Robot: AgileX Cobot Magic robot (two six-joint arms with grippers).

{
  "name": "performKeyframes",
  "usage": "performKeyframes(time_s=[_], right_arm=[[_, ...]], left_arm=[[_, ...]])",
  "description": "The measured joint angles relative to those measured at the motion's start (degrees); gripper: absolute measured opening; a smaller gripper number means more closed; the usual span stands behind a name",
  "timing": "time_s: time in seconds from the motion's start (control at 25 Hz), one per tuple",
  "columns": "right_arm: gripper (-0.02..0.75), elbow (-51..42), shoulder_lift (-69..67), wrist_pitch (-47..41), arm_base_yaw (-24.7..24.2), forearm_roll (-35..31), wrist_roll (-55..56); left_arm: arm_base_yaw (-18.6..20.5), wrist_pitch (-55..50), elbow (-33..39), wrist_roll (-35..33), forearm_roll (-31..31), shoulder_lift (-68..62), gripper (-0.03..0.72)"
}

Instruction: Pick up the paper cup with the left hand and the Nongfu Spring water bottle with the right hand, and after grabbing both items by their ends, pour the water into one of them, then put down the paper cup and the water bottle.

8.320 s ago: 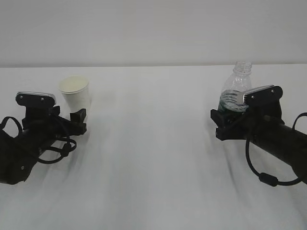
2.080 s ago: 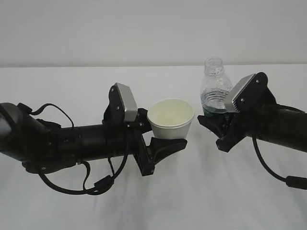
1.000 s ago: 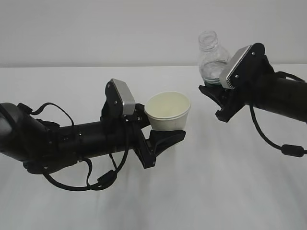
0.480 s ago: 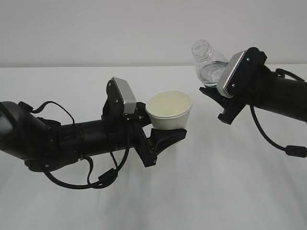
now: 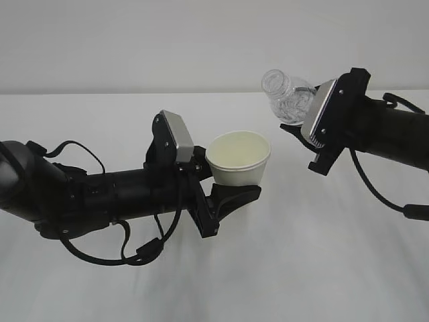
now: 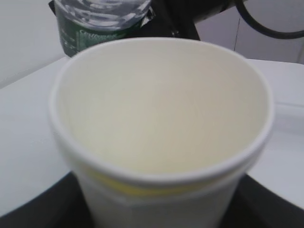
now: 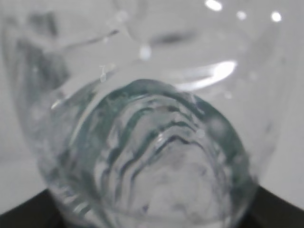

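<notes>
The left hand [image 5: 224, 194] grips the light, crushable paper cup [image 5: 238, 157] low, aloft above the desk [image 5: 281, 268]. The right hand [image 5: 305, 134] clamps the slippery, tilted Nongfu Spring water bottle [image 5: 287, 97] near its base.

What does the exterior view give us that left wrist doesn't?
Exterior only: both arms whole, the left gripper clamped on the paper cup, the right gripper holding the water bottle tipped, mouth toward the cup, both clear of the table.
Left wrist only: the cup's inside, close up, looks empty; the bottle's dark green label.
Both: cup and bottle, apart.
</notes>
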State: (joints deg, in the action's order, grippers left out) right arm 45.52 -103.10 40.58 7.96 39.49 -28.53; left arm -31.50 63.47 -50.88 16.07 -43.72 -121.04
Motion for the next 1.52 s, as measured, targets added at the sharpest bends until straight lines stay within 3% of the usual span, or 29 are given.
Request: performKeyframes(time_s=[1.52], right_arm=[[0.450, 0.0, 0.0, 4.4, 0.0, -0.3, -19.4]], left_arm=[[-0.1, 1.7, 0.0, 0.8, -4.5, 0.0, 0.456]])
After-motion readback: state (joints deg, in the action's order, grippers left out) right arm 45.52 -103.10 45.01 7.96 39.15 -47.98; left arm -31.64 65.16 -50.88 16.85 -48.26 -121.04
